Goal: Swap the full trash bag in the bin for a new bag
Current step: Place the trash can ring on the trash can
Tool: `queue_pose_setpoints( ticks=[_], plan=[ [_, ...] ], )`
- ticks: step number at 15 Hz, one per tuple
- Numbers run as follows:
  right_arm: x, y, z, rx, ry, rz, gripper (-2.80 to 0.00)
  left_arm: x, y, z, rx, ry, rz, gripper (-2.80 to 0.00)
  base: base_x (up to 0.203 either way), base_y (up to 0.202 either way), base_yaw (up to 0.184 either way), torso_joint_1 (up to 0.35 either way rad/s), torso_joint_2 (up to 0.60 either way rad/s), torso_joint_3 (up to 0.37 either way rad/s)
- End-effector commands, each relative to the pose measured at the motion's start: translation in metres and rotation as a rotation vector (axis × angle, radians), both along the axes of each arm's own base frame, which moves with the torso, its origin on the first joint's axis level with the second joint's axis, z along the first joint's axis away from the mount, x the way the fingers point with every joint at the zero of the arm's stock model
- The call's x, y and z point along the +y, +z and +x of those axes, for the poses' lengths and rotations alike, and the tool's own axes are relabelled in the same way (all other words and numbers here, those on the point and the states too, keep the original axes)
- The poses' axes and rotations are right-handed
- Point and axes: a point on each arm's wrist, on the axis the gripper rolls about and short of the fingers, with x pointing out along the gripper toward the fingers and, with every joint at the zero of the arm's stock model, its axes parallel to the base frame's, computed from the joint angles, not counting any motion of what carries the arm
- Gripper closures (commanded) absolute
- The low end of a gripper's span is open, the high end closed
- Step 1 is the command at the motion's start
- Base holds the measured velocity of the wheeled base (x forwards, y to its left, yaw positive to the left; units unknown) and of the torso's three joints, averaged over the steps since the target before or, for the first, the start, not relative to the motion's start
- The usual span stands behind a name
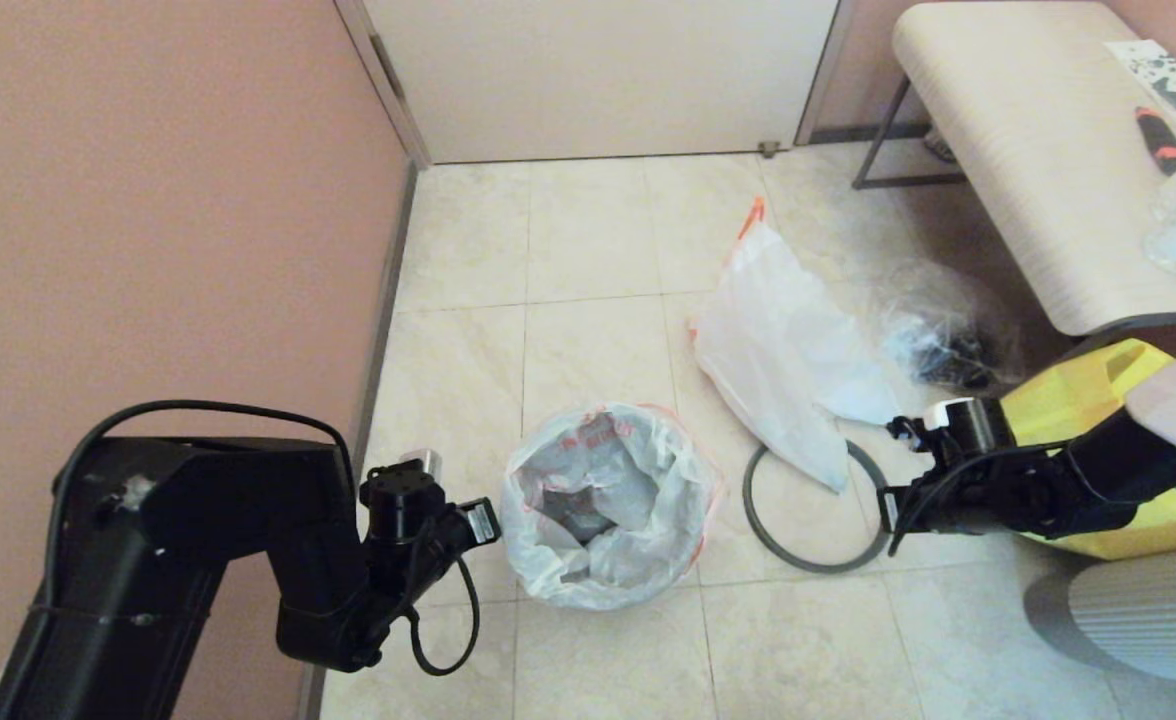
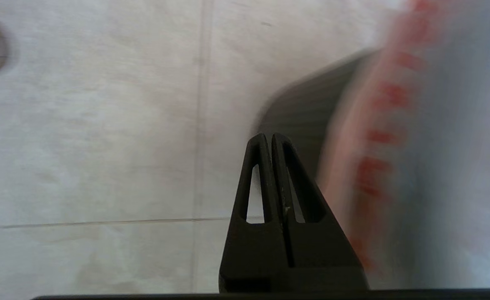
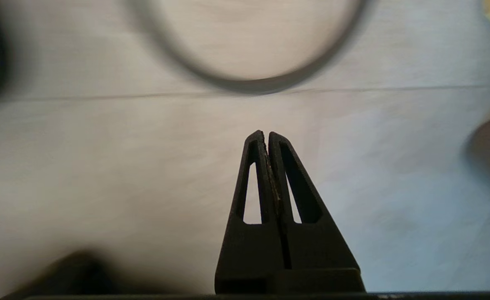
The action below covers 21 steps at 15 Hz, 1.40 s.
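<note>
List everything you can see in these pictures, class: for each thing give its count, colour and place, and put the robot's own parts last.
Bin: one, black, on the floor, in front of the robot, lined by a bag.
Full trash bag: one, translucent white with orange-red print, in the bin, mouth open.
New bag: one, white with orange handles, on the floor beyond the ring.
Grey ring: one, grey, flat on the floor right of the bin.
Clear film bag: one, clear with dark items, beside the bench.
Yellow bag: one, yellow, far right.
Bench: one, pale, upper right.
Left gripper: one, black, shut, beside the bin.
Right gripper: one, black, shut, over the floor near the ring.
</note>
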Motion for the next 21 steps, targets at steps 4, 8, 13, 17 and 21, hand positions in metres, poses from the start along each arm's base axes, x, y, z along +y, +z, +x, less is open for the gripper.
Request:
queue_pose_setpoints(
  ticks=[4,8,13,17,21],
  plan=[
    [-0.078,-0.124,0.058,-0.009,0.033,-0.089,0.0,-0.004,-0.004,-0.002,0.0,-0.009,0.02,0.0,0.0,0.0,0.0,0.0,0.0,0.0],
    [-0.102,-0.137,0.089,-0.094,0.03,-0.08,0.0,-0.005,-0.005,-0.002,0.001,-0.011,0.022,0.0,0.0,0.0,0.0,0.0,0.0,0.0],
    [-0.109,-0.166,0.116,-0.058,0.025,-0.077,0.0,-0.005,-0.006,-0.003,0.004,-0.012,0.025,0.0,0.0,0.0,0.0,0.0,0.0,0.0],
    [-0.107,-0.175,0.115,-0.054,0.049,-0.102,0.0,-0.005,-0.007,-0.003,0.002,-0.017,0.041,0.0,0.0,0.0,0.0,0.0,0.0,0.0],
    [-0.113,-0.145,0.122,-0.141,-0.031,-0.123,-2.8,-0.005,-0.007,-0.003,0.003,-0.017,0.041,0.0,0.0,0.0,0.0,0.0,0.0,0.0]
  ],
)
